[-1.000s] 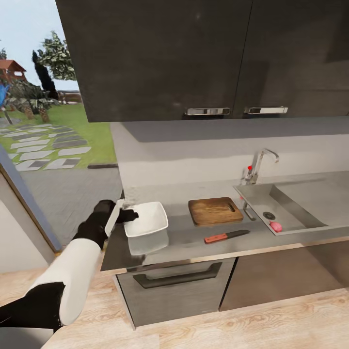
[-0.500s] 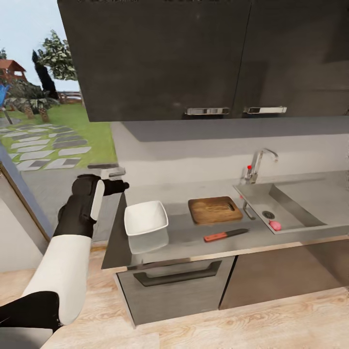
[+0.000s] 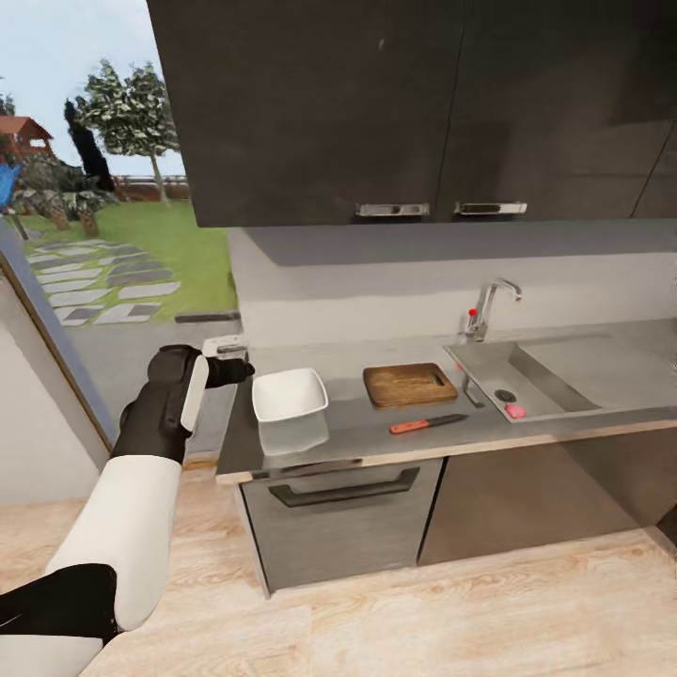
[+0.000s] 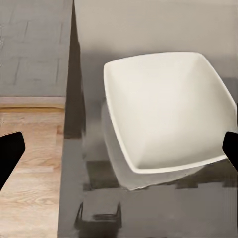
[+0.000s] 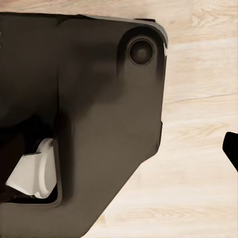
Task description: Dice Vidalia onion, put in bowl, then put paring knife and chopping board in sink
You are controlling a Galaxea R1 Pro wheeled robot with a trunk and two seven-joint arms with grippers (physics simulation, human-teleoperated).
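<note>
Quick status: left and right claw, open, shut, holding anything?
Left claw: open, holding nothing, above the bowl.
Right claw: cannot be told; a single fingertip shows over wood floor.

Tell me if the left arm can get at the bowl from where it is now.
Probably yes. The left pincer hovers just off the counter's end beside the bowl, open, with nothing between them. The bowl sits empty near the countertop edge, and the chopping board lies well clear of it.

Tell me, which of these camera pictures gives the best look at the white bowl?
The left wrist view: the bowl shows close up from above, empty, its rim and inside plain to see. The head view has the bowl whole but small, on the countertop beside the chopping board. The right wrist view looks at the floor and the robot's own dark body.
</note>
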